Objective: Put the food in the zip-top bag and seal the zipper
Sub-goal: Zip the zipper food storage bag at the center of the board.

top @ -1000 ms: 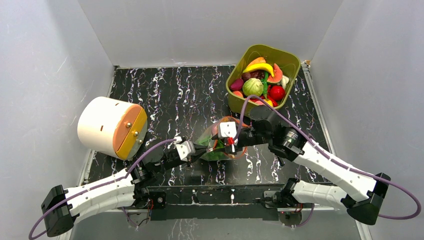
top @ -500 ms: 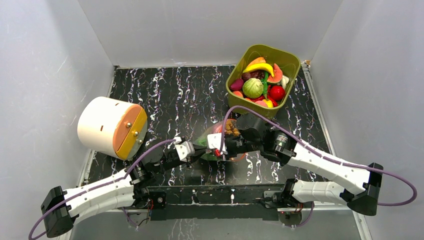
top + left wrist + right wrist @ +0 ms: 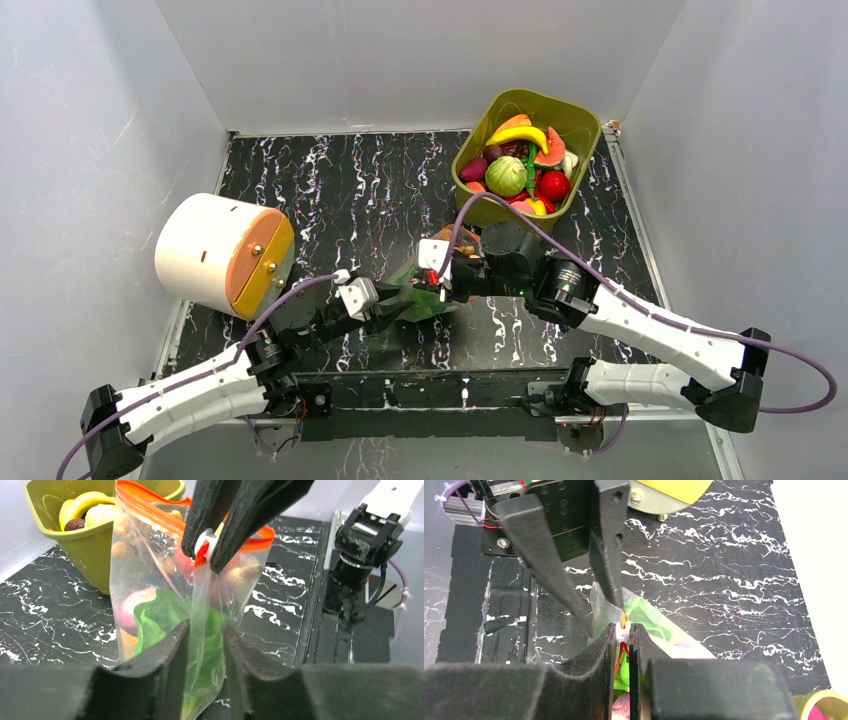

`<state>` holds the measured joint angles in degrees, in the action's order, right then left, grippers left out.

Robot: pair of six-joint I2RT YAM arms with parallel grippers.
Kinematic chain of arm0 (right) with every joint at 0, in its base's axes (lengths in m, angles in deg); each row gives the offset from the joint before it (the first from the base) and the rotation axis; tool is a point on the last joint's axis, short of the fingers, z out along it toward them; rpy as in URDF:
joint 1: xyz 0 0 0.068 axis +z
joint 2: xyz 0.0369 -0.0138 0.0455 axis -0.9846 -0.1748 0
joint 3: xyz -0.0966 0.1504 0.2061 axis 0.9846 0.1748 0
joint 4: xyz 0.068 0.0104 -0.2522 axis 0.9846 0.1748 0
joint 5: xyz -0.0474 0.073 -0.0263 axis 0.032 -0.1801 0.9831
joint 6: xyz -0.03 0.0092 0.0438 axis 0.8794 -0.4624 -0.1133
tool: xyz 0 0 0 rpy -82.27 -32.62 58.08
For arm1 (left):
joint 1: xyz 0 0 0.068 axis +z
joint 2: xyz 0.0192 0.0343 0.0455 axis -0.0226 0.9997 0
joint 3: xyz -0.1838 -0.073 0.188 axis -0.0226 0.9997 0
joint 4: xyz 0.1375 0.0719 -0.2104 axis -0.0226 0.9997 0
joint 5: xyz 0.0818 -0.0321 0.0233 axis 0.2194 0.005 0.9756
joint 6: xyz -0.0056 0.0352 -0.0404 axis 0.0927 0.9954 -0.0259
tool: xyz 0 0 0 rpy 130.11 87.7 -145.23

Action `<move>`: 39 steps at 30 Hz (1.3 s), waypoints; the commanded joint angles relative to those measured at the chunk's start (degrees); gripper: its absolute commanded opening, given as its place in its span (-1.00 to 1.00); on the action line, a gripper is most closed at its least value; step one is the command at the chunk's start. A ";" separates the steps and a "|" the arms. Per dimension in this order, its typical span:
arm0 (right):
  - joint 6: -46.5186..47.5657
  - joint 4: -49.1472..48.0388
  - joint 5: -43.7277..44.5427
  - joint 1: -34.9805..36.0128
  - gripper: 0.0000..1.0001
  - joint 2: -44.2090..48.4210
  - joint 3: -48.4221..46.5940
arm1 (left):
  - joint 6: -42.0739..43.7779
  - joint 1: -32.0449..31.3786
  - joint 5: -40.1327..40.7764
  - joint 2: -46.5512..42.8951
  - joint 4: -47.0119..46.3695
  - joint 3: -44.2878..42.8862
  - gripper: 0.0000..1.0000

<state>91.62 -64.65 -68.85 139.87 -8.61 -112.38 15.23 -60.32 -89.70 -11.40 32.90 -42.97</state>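
**Item 1, zip-top bag** [image 3: 165, 595]. We found it upright on the counter [image 3: 330, 190], just beside the olive-green tub [image 3: 470, 205], on the tub's side toward the arm bases. It held food: a green lettuce [image 3: 155, 622], a pinkish-purple piece [image 3: 131, 611] and brownish lumps higher up that we could not name.

**Item 2, zipper** [image 3: 145, 510]. This was the orange-red strip along the bag's mouth. Its two lips stood apart in a loop, so we judged the mouth unsealed. The white slider tab [image 3: 622, 632] sat at the end of the strip away from the tub.

**Item 3, right jaws.** These were clenched on the slider tab, reaching down over the mouth. We judged the hold was meant to draw the slider along the strip.

**Item 4, left jaws.** These were released, one on each side of the bag's edge below the slider, with the film loose between them. We judged they were placed to steady that corner against the pull. While they were parted, the bag could have been dragged along with the slider.

**Item 5, surroundings.**
- The tub held more food, including a banana [image 3: 517, 133], a pale green cabbage [image 3: 506, 175] and a red tomato [image 3: 553, 184].
- A white drum with an orange face [image 3: 205, 250] lay well apart from the tub, to its left, and obstructed nothing.
- The tub's wall stood close behind the bag on the slider's likely path.
- The food bulging under the strip might have kept the lips from meeting.
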 commanded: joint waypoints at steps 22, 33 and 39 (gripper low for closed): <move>0.14 -1.69 -2.36 0.00 -1.00 -1.43 -4.51 | 5.83 -0.24 -3.72 0.72 6.27 -9.32 -1.00; 2.46 5.13 -2.52 -1.73 -1.00 -1.75 -6.19 | 5.09 -0.23 -0.45 -6.15 3.76 -5.19 -1.00; 3.03 6.84 -3.43 -3.42 -1.00 -1.80 -6.55 | 5.18 -0.27 0.20 -7.18 4.48 -4.87 -1.00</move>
<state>93.00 -61.11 -74.44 139.00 -11.10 -115.73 20.19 -60.41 -91.58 -16.67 39.02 -47.71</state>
